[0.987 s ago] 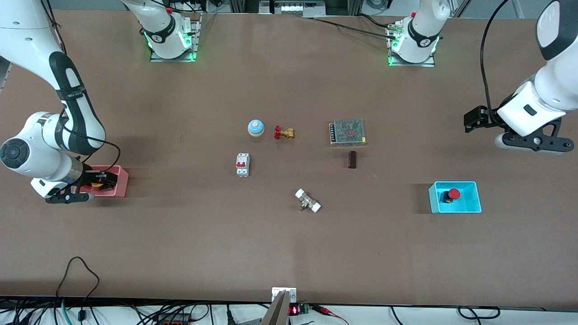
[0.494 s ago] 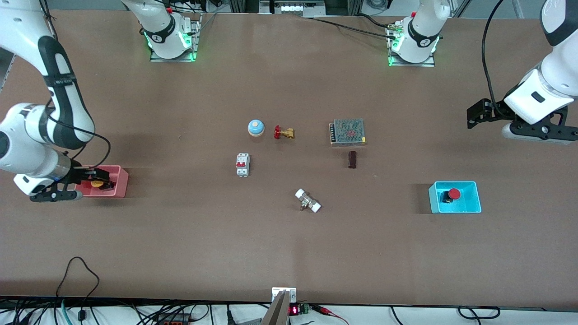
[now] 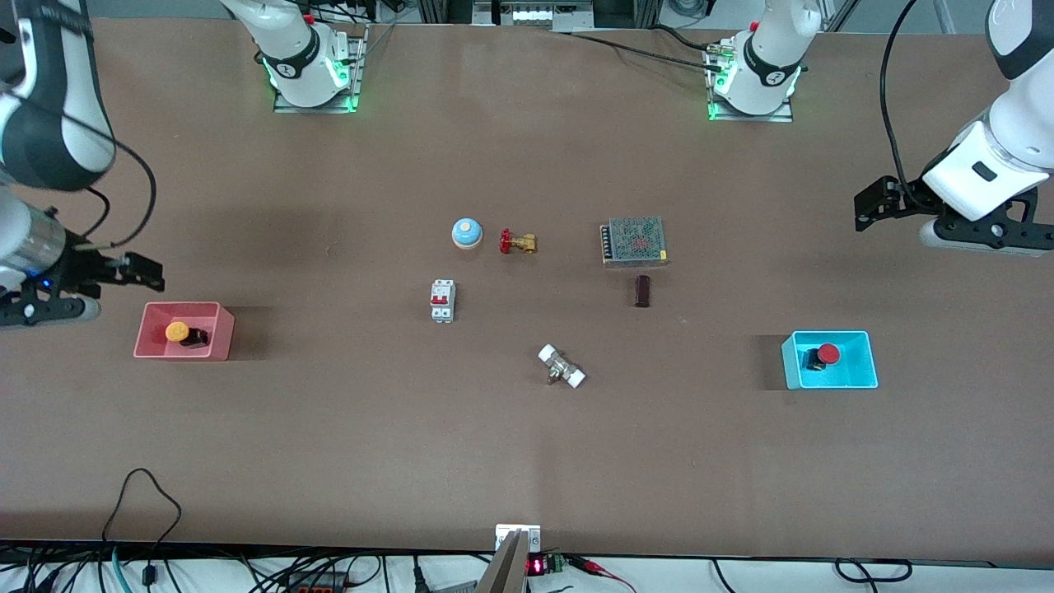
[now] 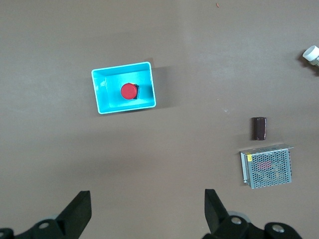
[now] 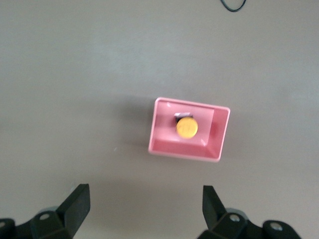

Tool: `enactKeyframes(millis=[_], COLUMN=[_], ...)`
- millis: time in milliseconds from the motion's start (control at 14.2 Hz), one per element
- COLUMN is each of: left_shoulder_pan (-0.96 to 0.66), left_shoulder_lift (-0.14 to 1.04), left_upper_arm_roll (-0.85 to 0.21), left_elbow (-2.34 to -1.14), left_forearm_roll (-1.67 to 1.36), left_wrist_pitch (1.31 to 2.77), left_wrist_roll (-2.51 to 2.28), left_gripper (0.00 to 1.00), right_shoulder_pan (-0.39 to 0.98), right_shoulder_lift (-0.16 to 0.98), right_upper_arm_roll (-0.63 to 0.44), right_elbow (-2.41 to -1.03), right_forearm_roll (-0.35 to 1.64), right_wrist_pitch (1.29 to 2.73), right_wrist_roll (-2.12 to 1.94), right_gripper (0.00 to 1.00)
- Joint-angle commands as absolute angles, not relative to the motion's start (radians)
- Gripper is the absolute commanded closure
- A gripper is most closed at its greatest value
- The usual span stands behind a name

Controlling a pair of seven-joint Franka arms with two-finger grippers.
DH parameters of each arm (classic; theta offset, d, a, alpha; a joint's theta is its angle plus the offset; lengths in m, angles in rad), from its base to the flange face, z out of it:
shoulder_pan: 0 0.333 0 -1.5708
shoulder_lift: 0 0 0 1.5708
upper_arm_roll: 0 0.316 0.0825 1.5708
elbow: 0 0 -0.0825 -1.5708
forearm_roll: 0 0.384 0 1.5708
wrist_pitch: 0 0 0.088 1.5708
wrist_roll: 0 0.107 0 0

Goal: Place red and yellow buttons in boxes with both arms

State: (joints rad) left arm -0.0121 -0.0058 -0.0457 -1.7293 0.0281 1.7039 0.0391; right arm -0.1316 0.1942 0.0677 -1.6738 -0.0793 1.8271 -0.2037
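Seeing yellow button (image 3: 176, 331) in pink box (image 3: 221, 331), red button (image 3: 827, 353) in cyan box (image 3: 866, 362). Both my hands spread, empty, up over counter (image 3: 527, 461): right hand (image 3: 144, 273) near pink box, left hand (image 3: 871, 203) well off cyan box.

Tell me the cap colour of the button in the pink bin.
Yellow-orange cap; clearest in the right wrist view.

Two white arms (image 3: 1000, 156) banded in dark grey are seen, black cables (image 3: 888, 99) trailing, bases (image 3: 311, 78) lit green.
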Motion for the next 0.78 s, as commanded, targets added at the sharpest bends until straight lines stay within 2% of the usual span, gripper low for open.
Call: enactKeyframes(millis=[0, 141, 353, 705], left_shoulder_pan=[-0.023, -0.023, -0.023, -0.023], left_shoulder_lift=[-0.023, -0.023, -0.023, -0.021], left_upper_arm_roll=[-0.038, -0.038, -0.04, -0.04], left_elbow=[-1.741, -1.741, -1.741, -1.741], left_forearm_roll=[0.023, 0.023, 0.023, 0.023], left_wrist_pitch=[1.715, 1.713, 1.713, 1.717], left_wrist_roll=[0.037, 0.037, 0.037, 0.037], left_gripper=[0.0, 0.0, 0.0, 0.0], right_shoulder_pan=[-0.109, -0.077, -0.019, 0.003], right_shoulder_lift=[0.178, 0.143, 0.141, 0.144], right_upper_arm_roll=[0.067, 0.06, 0.046, 0.011], right_elbow=[-1.566, -1.565, -1.549, -1.537], right_forearm_roll=[-0.063, -0.054, -0.04, -0.029], right_wrist_pitch=[1.663, 1.641, 1.606, 1.58], right_wrist_roll=[-0.187, -0.134, -0.04, -0.037], right_gripper=[0.0, 0.0, 0.0, 0.0])
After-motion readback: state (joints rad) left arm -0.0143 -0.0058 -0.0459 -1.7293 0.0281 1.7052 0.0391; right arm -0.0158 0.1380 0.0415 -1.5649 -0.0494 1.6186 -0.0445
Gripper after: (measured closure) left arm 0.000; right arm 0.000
